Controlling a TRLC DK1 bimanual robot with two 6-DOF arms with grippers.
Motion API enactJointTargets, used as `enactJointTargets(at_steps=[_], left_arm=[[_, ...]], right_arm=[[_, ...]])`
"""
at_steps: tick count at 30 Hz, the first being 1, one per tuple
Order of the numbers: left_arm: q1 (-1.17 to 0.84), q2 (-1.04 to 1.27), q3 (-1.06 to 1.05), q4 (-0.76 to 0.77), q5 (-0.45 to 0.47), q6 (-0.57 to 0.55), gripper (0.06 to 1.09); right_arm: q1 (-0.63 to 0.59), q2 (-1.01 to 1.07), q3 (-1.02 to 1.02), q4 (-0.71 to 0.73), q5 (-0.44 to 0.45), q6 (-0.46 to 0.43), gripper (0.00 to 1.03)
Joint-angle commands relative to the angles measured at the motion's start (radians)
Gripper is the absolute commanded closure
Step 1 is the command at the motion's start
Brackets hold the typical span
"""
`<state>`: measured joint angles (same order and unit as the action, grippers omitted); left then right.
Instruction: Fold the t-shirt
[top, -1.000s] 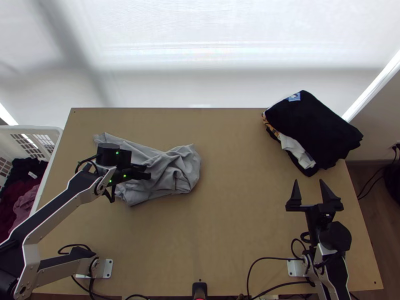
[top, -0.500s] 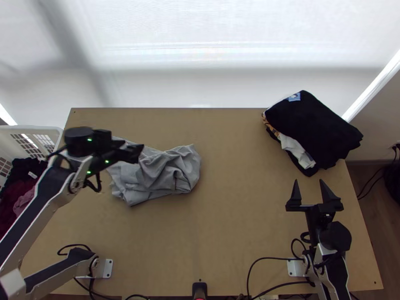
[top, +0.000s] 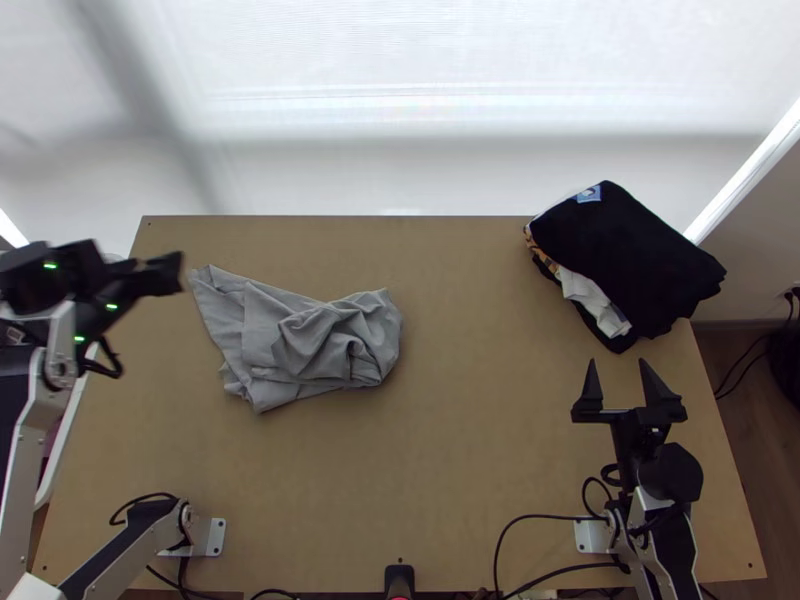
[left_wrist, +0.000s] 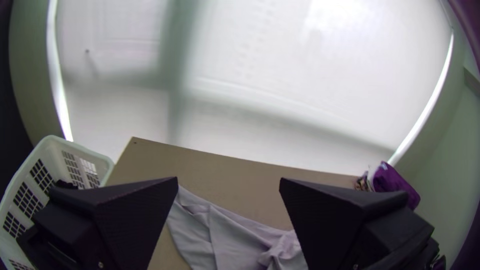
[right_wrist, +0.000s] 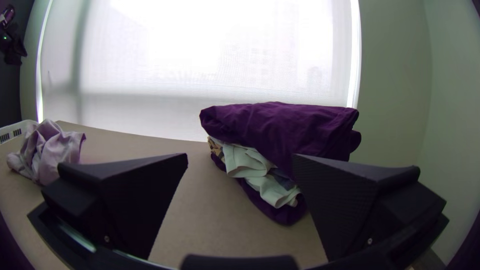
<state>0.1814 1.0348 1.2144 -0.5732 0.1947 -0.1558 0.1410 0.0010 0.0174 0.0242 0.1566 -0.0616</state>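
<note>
T-shirt (top: 335, 345), grey, bunched at ten o'clock on the bench (top: 480, 450); left hand (top: 160, 270) farther out, right hand (top: 617, 364) at three o'clock, both spread wide, gripping nothing.

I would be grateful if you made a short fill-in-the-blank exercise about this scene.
In the top view, the crumpled t-shirt is coloured ____.
The fingers of the right gripper are not shut but ____.
The pile of clothes lies nearer the base of the ____ arm.
In the top view, the basket stands on the table's ____ side.

Missing words: grey; open; right; left
</note>
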Motion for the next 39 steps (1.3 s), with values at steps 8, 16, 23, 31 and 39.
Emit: enactJointTargets(at_steps=[8, 16, 23, 31, 39], left_arm=[[0.21, -0.001, 0.073, -0.163, -0.001, -0.007, 0.1], [0.224, -0.01, 0.062, -0.206, -0.001, -0.019, 0.1], [0.224, 0.019, 0.073, -0.194, -0.001, -0.007, 0.1], [0.222, 0.073, 0.093, -0.166, -0.001, 0.024, 0.1], [0.211, 0.076, 0.048, -0.113, 0.0, 0.041, 0.1]], right_arm=[[0.003, -0.004, -0.013, -0.003, -0.002, 0.036, 0.05], [0.031, -0.004, -0.013, -0.003, -0.002, 0.2, 0.05], [0.031, -0.006, -0.013, -0.004, -0.003, 0.195, 0.05], [0.091, -0.004, 0.044, -0.017, -0.005, 0.123, 0.05], [0.144, 0.108, 0.222, -0.017, -0.008, -0.047, 0.05]])
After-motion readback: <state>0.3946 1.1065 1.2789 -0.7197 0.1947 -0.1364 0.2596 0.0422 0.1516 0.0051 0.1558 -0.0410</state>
